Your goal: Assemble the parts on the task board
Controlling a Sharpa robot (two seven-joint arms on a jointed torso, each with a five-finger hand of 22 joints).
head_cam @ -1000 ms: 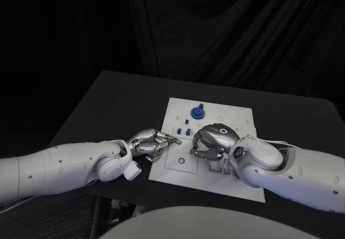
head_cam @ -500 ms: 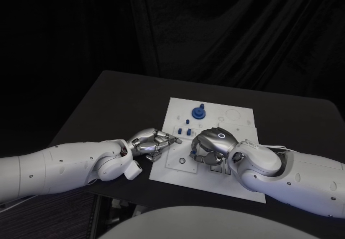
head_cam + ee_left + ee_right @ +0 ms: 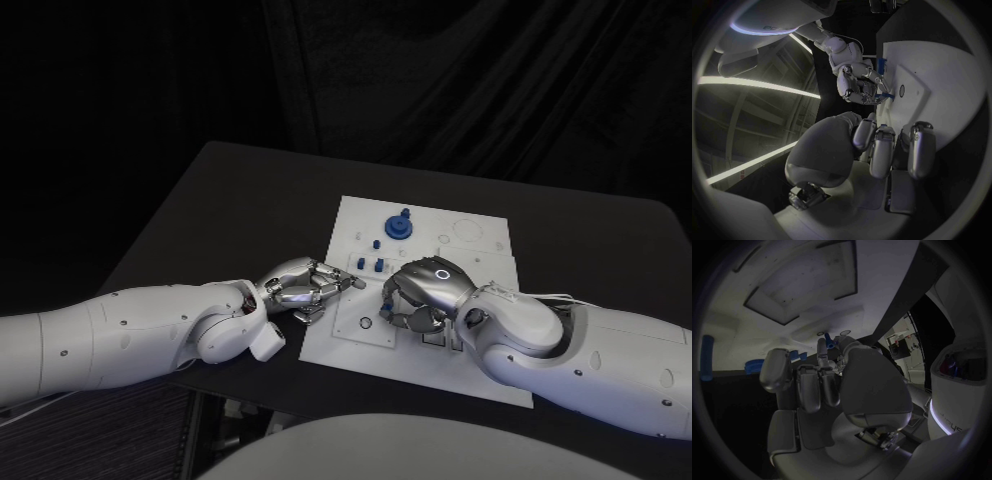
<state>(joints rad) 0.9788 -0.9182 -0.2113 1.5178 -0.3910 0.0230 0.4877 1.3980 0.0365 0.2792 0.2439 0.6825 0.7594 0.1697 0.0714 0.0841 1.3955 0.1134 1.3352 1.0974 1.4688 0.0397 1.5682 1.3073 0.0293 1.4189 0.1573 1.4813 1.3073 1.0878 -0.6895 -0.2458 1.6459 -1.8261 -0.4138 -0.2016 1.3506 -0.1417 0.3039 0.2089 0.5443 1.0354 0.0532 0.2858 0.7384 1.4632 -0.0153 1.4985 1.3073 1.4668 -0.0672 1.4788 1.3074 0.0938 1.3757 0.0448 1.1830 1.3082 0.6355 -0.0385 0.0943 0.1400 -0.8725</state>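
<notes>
right hand [image 3: 421, 298] over task board [image 3: 483, 240]

Head camera looking down at task board [image 3: 433, 250], wrist cameras close behind each robot hand, both sharing the board

This looks like a robotics lab. A black table [image 3: 216, 215] stands before dark curtains [image 3: 476, 80], and a white task board [image 3: 433, 235] lies on it.

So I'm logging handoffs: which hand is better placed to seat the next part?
The right hand, probably: it sits over the task board with a blue part at its fingertips, while the left hand rests at the board's edge.
</notes>
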